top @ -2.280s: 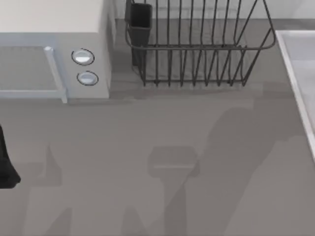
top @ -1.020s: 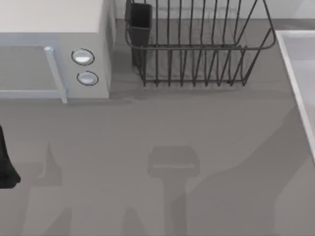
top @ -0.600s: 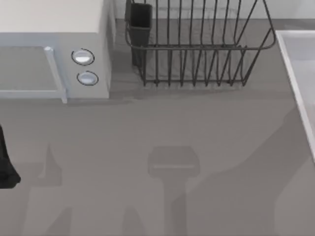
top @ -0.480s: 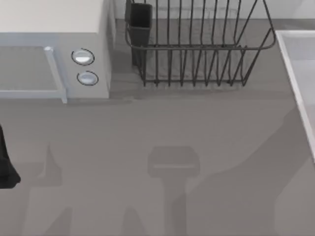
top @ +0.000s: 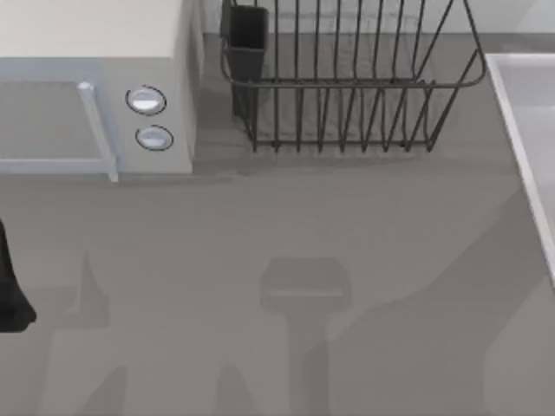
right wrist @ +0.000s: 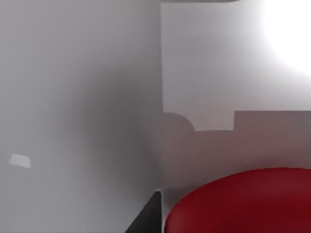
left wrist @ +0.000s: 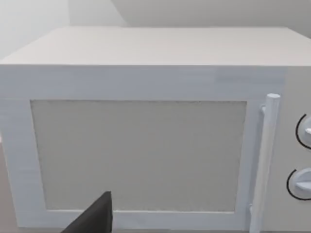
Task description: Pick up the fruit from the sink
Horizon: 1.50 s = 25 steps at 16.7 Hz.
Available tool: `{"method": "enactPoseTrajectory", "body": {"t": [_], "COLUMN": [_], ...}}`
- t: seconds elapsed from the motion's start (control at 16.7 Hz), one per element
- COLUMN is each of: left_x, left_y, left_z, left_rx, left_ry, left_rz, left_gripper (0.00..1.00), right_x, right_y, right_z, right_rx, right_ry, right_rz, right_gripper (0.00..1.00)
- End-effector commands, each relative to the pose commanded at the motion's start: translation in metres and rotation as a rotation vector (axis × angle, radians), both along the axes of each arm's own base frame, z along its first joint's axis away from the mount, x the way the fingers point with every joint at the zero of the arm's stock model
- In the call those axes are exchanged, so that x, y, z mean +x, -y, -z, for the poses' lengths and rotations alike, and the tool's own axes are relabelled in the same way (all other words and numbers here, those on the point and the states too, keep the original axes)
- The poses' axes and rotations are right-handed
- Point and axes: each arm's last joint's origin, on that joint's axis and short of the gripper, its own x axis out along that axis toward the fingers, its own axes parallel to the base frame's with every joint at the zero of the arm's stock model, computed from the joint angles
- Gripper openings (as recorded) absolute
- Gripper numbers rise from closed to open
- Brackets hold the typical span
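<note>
The fruit [right wrist: 243, 201] is a glossy red round thing, very close in the right wrist view, lying against the pale inner wall of the sink [right wrist: 77, 97]. A dark part of my right gripper [right wrist: 149, 217] stands right beside the fruit. In the top view the sink [top: 520, 130] runs along the right edge with its raised rim, and only part of its pale inside is in frame. A dark piece of my left gripper [left wrist: 95, 221] faces the microwave door, and the left arm [top: 9, 295] is parked at the table's left edge.
A white microwave [top: 95, 87] stands at the back left, its door handle [left wrist: 265, 160] and knobs facing the table. A dark wire dish rack [top: 347, 78] with a black cup sits at the back middle. Arm shadows lie on the grey table [top: 260, 225].
The right arm's shadow on the table has slid toward the right and front. The left arm has stayed where it was.
</note>
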Motion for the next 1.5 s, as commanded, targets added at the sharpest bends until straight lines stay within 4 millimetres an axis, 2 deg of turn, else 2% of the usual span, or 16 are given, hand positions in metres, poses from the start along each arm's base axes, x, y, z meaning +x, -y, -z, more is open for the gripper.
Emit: {"method": "enactPoseTrajectory", "body": {"t": [0.48, 0.54, 0.66, 0.78, 0.96, 1.14, 1.38, 1.5], "left_x": [0.0, 0.0, 0.0, 0.0, 0.0, 0.0, 0.0, 0.0], "left_y": [0.0, 0.0, 0.0, 0.0, 0.0, 0.0, 0.0, 0.0], "left_z": [0.0, 0.0, 0.0, 0.0, 0.0, 0.0, 0.0, 0.0], "left_rx": [0.0, 0.0, 0.0, 0.0, 0.0, 0.0, 0.0, 0.0], "left_ry": [0.0, 0.0, 0.0, 0.0, 0.0, 0.0, 0.0, 0.0], "left_rz": [0.0, 0.0, 0.0, 0.0, 0.0, 0.0, 0.0, 0.0], "left_gripper": [1.0, 1.0, 1.0, 1.0, 1.0, 1.0, 1.0, 1.0], "right_x": [0.0, 0.006, 0.008, 0.014, 0.027, 0.034, 0.024, 0.016], "right_y": [0.0, 0.0, 0.001, 0.003, 0.008, 0.01, 0.007, 0.004], "right_z": [0.0, -0.029, -0.032, -0.044, -0.083, -0.138, -0.218, -0.25], "right_rx": [0.0, -0.001, -0.001, -0.001, 0.0, 0.004, 0.008, 0.005], "right_ry": [0.0, 0.051, 0.051, 0.052, 0.05, 0.035, 0.022, 0.031], "right_rz": [0.0, 0.005, 0.005, 0.005, 0.005, 0.005, 0.005, 0.005], "right_gripper": [0.0, 0.0, 0.0, 0.0, 0.0, 0.0, 0.0, 0.0]}}
